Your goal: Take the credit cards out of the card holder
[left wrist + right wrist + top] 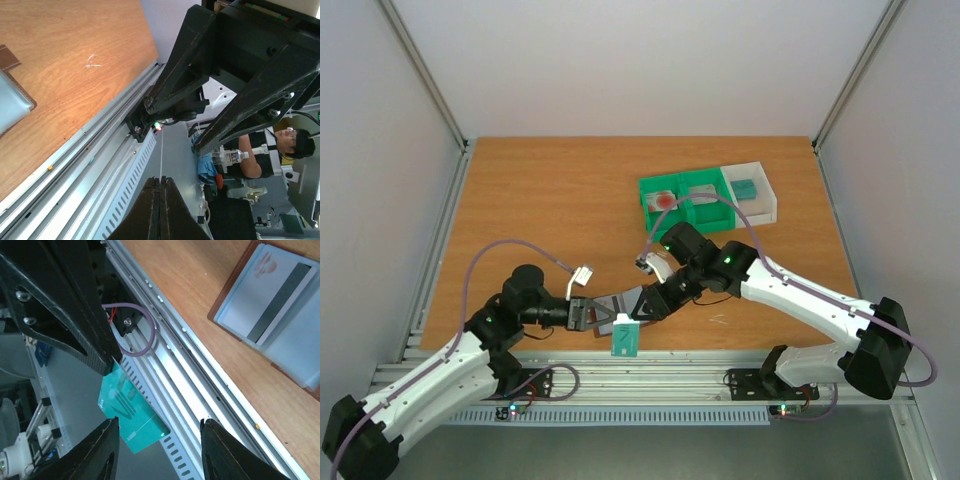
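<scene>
Table: Bare wood table point(550, 200) inside white walls. I've got both arms folded in low at the near edge, tips almost meeting a little left of centre.
Holder: The card holder point(295, 352) lies open and flat on the wood just beside the grippers, close to the near edge, grey-blue faces up.
Card in it: A pale card point(267, 297) with a red blot and a dark stripe sits in one pocket, so that one isn't out yet.
Teal card: The teal card point(130, 415) is out of the holder, hanging on edge in the air over the rail point(650, 375).
Left gripper: The left gripper point(160, 190) has its fingers pressed together. In the right wrist view the teal card comes out from under its tip, so I read it as pinching the card by one end. I'd guess it's held out there to be handed over to the right gripper.
Right gripper: The right gripper point(160, 427) has its jaws apart and clamps nothing. The teal card shows in the gap, and I can't tell whether one finger brushes it.
Left arm: It reaches in from near left, forearm low, wrist rolled so the card stands on edge.
Right arm: It comes from near right, elbow pushed far toward the trays, wrist doubled back to the near left.
Trays: The green tray point(690, 215) and white tray point(765, 205) sit far right, well apart from the holder, with small cards inside. I take them for the drop-off.
Next: My call is that the right gripper closes on the teal card and the left lets it go.
</scene>
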Available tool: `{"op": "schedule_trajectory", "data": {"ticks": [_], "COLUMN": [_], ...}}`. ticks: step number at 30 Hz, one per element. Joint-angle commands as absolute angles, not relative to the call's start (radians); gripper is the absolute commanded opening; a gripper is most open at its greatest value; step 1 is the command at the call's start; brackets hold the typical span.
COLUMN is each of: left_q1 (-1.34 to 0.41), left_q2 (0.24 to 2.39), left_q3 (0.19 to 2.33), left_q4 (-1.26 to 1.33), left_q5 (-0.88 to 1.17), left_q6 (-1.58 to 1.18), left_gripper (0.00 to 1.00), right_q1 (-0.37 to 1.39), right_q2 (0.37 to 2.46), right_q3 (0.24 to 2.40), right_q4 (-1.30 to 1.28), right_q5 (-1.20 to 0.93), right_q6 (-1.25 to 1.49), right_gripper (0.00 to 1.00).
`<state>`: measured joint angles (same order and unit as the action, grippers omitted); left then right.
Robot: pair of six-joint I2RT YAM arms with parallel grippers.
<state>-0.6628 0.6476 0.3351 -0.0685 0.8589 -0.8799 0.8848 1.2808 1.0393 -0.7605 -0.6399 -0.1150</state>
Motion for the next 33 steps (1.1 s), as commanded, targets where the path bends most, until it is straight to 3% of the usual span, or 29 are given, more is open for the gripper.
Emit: {"op": "schedule_trajectory", "data": {"ticks": [1,4,10,15,20,23,28,33], "left_q1": [-0.667,-0.666,-0.667,-0.667,-0.666,-0.667,-0.666,-0.667], "left_q2": [0.600,0.585,0.586,0.568,0.576,0.574,0.508,0.422], "left_q3": [0.271,0.261,0.260,0.252,0.258,0.261,0.307,0.377], "left_q4": [0.132,0.158,0.172,0.178,0.167,0.158,-0.021,-0.258], "left_q5": [0.906,0.915,0.950,0.948,0.958,0.951,0.835,0.612], "left_q6": [-0.949,-0.965,-0.966,-0.969,-0.966,-0.966,-0.916,-0.818], "left_gripper": [0.00,0.00,0.01,0.00,0.00,0.03,0.57,0.85], "right_q1": [0.877,0.877,0.877,0.877,0.877,0.876,0.875,0.853], "right_q2": [1.278,1.271,1.277,1.268,1.265,1.260,1.231,1.210], "right_q3": [1.064,1.050,1.018,1.011,1.015,1.006,0.985,0.993], "right_q4": [-0.784,-0.761,-0.712,-0.705,-0.700,-0.683,-0.634,-0.613], "right_q5": [-0.735,-0.790,-0.838,-0.828,-0.837,-0.833,-0.759,-0.672], "right_q6": [-0.148,-0.145,-0.112,-0.107,-0.105,-0.086,-0.029,0.034], "right_gripper": [0.46,0.44,0.28,0.24,0.02,0.01,0.01,0.01]}}
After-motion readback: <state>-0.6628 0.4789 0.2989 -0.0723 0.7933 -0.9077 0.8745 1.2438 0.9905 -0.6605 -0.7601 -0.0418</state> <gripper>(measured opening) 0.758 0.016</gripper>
